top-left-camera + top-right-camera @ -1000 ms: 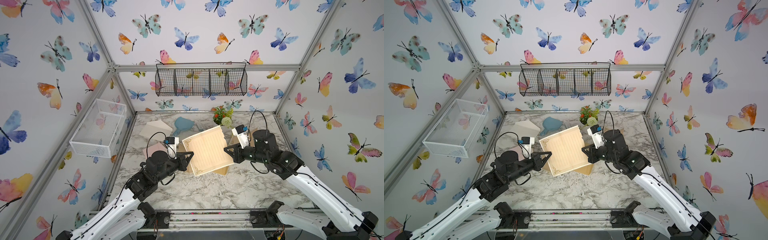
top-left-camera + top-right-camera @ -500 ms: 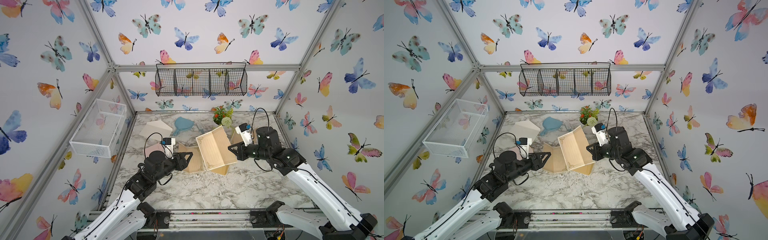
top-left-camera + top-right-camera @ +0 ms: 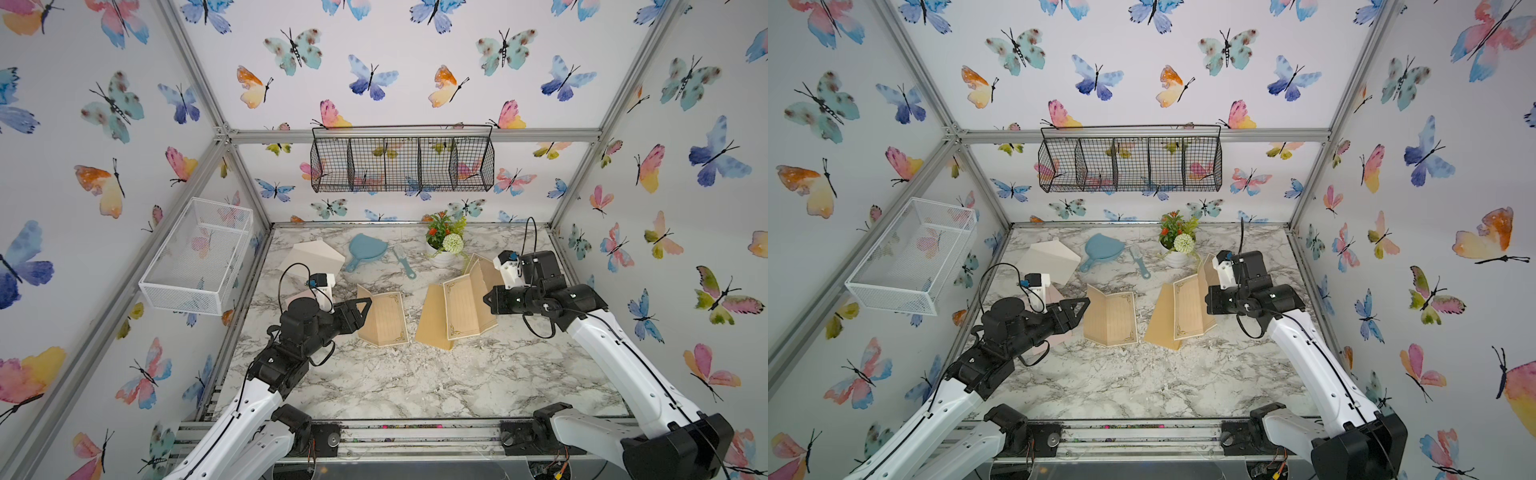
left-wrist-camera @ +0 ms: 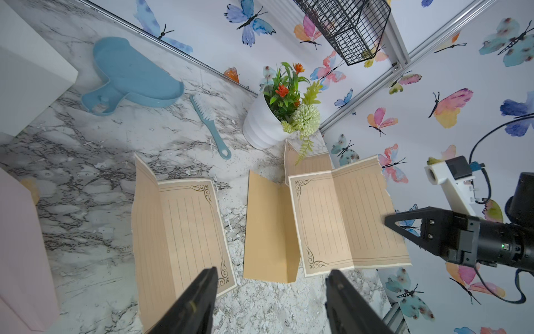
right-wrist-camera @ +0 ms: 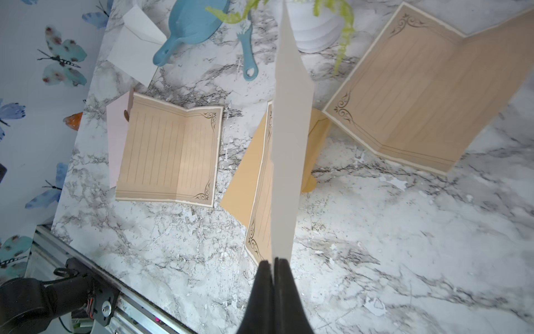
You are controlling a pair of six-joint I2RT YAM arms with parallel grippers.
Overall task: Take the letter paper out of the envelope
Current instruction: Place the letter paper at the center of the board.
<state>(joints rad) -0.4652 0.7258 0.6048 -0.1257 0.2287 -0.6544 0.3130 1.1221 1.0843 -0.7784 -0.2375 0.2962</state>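
Lined ltr paper [image 3: 463,309] upright, creased, just beside tan envelope [image 3: 430,324].

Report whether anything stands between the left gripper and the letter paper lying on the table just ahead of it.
Nothing visible does. The left gripper, jaws open, sits right at the edge of the letter paper, with no object between them.

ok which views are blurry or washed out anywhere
right wrist view: letter paper in the right hand looms near the lens, pale and soft; left wrist view: left hand blurred; both top views: sharp, evenly lit, corners stretched
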